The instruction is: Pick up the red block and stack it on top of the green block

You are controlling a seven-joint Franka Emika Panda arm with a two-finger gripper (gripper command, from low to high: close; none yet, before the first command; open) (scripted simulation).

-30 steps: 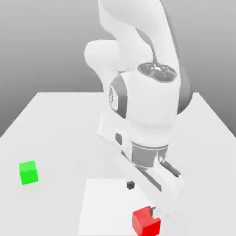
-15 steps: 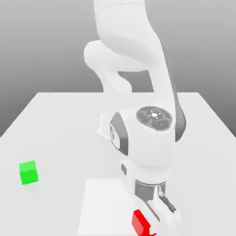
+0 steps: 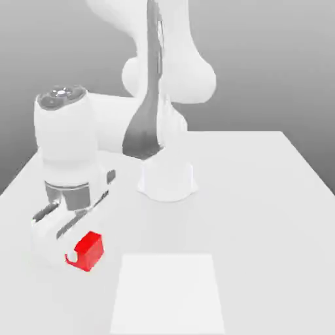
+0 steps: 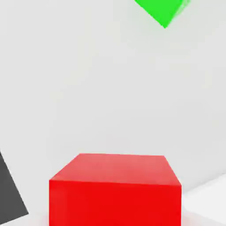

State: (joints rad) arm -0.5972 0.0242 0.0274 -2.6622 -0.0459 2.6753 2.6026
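The white table (image 3: 262, 196) carries the arm's round base (image 3: 167, 182) near its middle. Toward the exterior view's left of that base the gripper (image 3: 73, 252) hangs pointing down, its jaws pinched on the red block (image 3: 89, 249) — the cube appears lifted clear of the tabletop, though that is hard to judge. In the hand view the green block (image 4: 162, 10) lies on the table, well apart from the red one.
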